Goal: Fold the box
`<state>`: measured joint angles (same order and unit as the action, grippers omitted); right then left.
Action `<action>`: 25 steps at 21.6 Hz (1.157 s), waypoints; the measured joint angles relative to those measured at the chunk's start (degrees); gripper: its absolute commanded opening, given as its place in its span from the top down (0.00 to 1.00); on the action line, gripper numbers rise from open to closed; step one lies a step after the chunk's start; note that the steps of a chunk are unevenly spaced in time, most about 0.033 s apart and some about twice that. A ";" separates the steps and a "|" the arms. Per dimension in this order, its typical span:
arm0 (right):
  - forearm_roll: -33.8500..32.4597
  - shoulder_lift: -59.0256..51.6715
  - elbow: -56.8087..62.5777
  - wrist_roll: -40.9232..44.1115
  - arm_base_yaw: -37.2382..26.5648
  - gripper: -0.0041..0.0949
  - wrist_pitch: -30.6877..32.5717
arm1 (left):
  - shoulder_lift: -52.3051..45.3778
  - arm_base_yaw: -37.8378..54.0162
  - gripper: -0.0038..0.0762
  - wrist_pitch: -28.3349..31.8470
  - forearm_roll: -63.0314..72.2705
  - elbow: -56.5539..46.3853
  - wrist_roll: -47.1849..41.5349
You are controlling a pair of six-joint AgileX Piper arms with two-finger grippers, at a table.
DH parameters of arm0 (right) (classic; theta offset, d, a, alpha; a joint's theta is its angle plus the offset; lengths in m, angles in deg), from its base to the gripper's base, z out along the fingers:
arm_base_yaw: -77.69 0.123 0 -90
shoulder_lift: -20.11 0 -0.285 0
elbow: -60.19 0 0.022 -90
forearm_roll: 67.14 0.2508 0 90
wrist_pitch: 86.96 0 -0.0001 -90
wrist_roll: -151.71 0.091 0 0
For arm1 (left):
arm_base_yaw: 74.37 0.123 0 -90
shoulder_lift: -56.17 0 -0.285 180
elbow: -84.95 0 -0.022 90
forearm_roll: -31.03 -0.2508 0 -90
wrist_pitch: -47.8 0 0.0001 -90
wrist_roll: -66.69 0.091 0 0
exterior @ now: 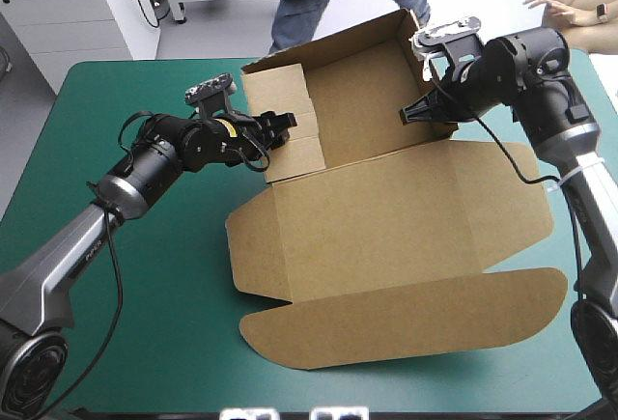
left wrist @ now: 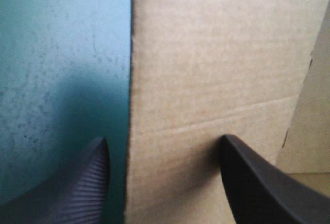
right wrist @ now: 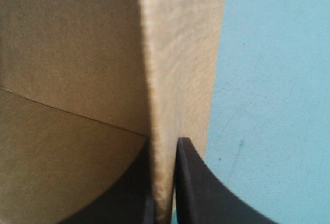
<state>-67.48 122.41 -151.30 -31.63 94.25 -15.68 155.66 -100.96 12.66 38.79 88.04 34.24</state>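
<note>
The box [exterior: 386, 217] is located at the middle of the worktop [exterior: 145, 275], above the teal-green cover, between the two end effectors. It is partly erected. The rear wall [exterior: 338, 53] and both side walls are raised around the tray floor. The lid [exterior: 406, 212] and its front flap [exterior: 406, 319] are held up off the cover, toward the near edge.

The left end effector [exterior: 288, 127] is set wide and is directed at the left side wall [left wrist: 206, 80]. An edge of this wall lies between the fingers. One black finger [left wrist: 85, 183] is seen against the cover beside the wall. The other finger [left wrist: 258, 188] is seen against the brown board. Contact with the board cannot be confirmed.

The right end effector [exterior: 407, 113] is clamped on the right side wall [right wrist: 180, 54]. Its fingers are drawn almost together, with the board pinched between them. One finger [right wrist: 124, 193] is placed on the inner side, above the tray floor. The other finger [right wrist: 198, 188] is placed on the outer side, above the cover. The wall is held upright ahead of the end effector.
</note>
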 measured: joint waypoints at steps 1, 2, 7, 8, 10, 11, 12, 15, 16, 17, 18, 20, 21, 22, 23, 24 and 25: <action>0.33 -0.29 0.00 0.00 0.00 0.97 0.00 | 0.00 0.31 0.40 0.15 0.61 0.00 0.21; 0.33 -0.54 0.00 0.00 0.00 0.97 0.00 | 0.00 0.47 0.40 0.28 1.20 0.00 0.65; 1.74 -2.34 -0.55 -1.41 0.00 0.97 0.02 | 0.45 1.26 0.40 -2.91 1.12 -0.11 3.67; 1.74 -2.28 -0.55 -1.54 0.00 0.97 0.02 | 0.45 1.26 0.40 -3.16 1.12 -0.11 3.82; 1.79 -2.28 -0.55 -1.54 0.00 0.97 0.02 | 0.45 1.26 0.40 -3.53 1.31 -0.11 3.82; 1.67 -2.28 -0.55 -1.68 0.00 0.97 0.02 | 0.45 1.26 0.40 -3.58 2.00 -0.11 3.88; 1.55 -2.28 -0.55 -1.68 0.00 0.97 0.02 | 0.45 1.26 0.41 -3.68 2.88 -0.11 3.99; 1.27 -2.28 -0.55 -1.68 0.00 0.97 0.02 | 0.45 1.31 0.62 -3.74 4.51 -0.11 4.50; 1.27 -2.28 -0.55 -1.73 0.00 0.97 0.02 | 0.45 1.31 0.79 -3.80 4.91 -0.11 5.06; 0.87 -2.28 -0.55 -1.73 0.00 0.97 0.02 | 0.45 1.31 0.96 -3.87 5.06 -0.11 5.09; 0.33 -2.28 -0.55 -1.67 -0.06 0.97 0.02 | 0.45 1.42 0.95 -3.80 5.52 -0.11 5.09; -0.13 -2.28 -0.55 -1.44 -0.11 0.97 0.02 | 0.45 1.42 0.96 -3.57 5.79 -0.11 5.09; -0.39 -2.28 -0.55 -1.22 -0.11 0.97 0.06 | 0.40 1.42 0.96 -3.57 5.93 -0.11 5.12; -0.76 -2.09 -0.55 -0.93 -0.11 0.97 0.06 | 0.40 1.42 0.96 -3.51 5.97 -0.11 5.61; -1.09 -1.98 -0.55 -0.59 -0.11 0.97 0.06 | 0.33 1.42 0.96 -3.51 5.97 -0.11 6.44; -1.28 -1.59 -0.55 -0.19 -0.11 0.98 0.06 | 0.28 1.42 0.96 -3.58 6.05 -0.11 7.27; -1.48 -1.14 -0.55 0.38 -0.06 0.98 0.09 | 0.22 1.42 0.96 -3.71 6.05 -0.11 7.93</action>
<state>-68.96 121.26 -151.85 -31.25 94.19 -15.59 155.88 -99.53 8.95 44.84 87.93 42.16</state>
